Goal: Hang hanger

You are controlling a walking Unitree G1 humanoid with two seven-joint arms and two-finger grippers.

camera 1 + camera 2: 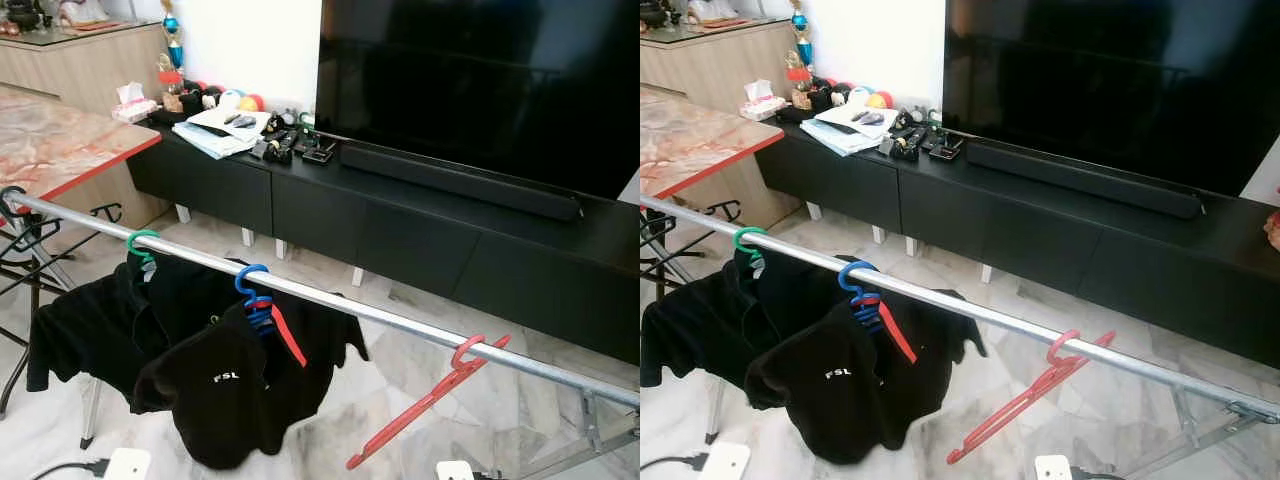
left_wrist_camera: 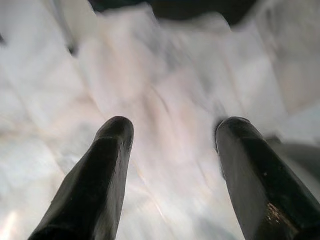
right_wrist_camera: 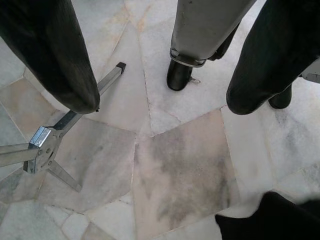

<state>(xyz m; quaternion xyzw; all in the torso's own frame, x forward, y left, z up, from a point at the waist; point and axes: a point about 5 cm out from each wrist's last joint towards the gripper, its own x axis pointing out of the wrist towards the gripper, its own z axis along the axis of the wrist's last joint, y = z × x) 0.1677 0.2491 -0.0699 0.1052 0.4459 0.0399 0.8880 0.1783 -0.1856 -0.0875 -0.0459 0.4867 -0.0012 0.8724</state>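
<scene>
A silver rail (image 1: 400, 318) runs across the eye views from upper left down to the right. A bare red hanger (image 1: 425, 402) hangs by its hook on the rail's right part, slanting down to the left. A blue hanger (image 1: 255, 295) holds a black shirt (image 1: 240, 385) with white letters, and a green hanger (image 1: 140, 245) holds another black garment (image 1: 95, 325). In the left wrist view my left gripper (image 2: 172, 135) is open over blurred pale floor. My right gripper (image 3: 162, 107) is open above the marble floor, with nothing between its fingers.
A low black TV cabinet (image 1: 400, 225) with a large TV (image 1: 480, 80) stands behind the rail. A marble-topped table (image 1: 50, 140) is at the left. The rack's metal leg (image 3: 50, 145) and my own leg (image 3: 200, 35) lie below the right gripper. White parts of my own arms show at the bottom of the eye views.
</scene>
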